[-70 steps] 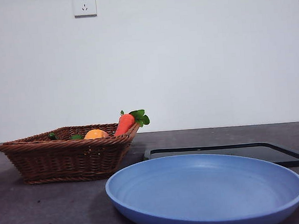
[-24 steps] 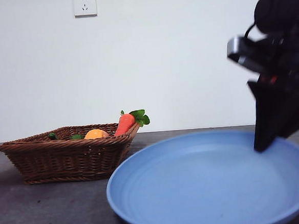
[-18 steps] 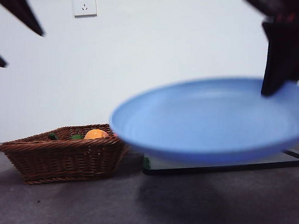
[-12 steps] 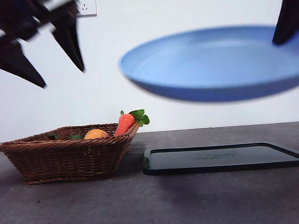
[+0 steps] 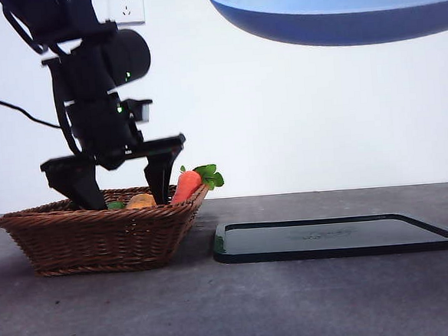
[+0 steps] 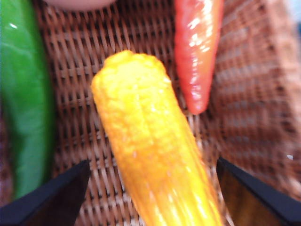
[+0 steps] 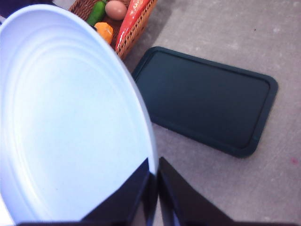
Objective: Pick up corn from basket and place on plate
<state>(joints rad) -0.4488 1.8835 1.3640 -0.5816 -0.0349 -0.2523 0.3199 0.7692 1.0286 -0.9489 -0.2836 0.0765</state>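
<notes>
Left gripper [image 6: 150, 195], jaws spread, straddles ridged yellow corn [image 6: 150, 155] in brown wicker basket [image 5: 98, 231]; the neighbouring red carrot [image 6: 197, 52] risks a nudge.

Right gripper [image 7: 153, 188], pinching the light-blue plate [image 7: 66, 117] aloft by its rim, could let it tilt.

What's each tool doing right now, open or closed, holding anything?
Left tool: open, down in the basket, straddling the corn, not gripping it.
Right tool: closed on the rim of the plate, holding it up in the air.
</notes>
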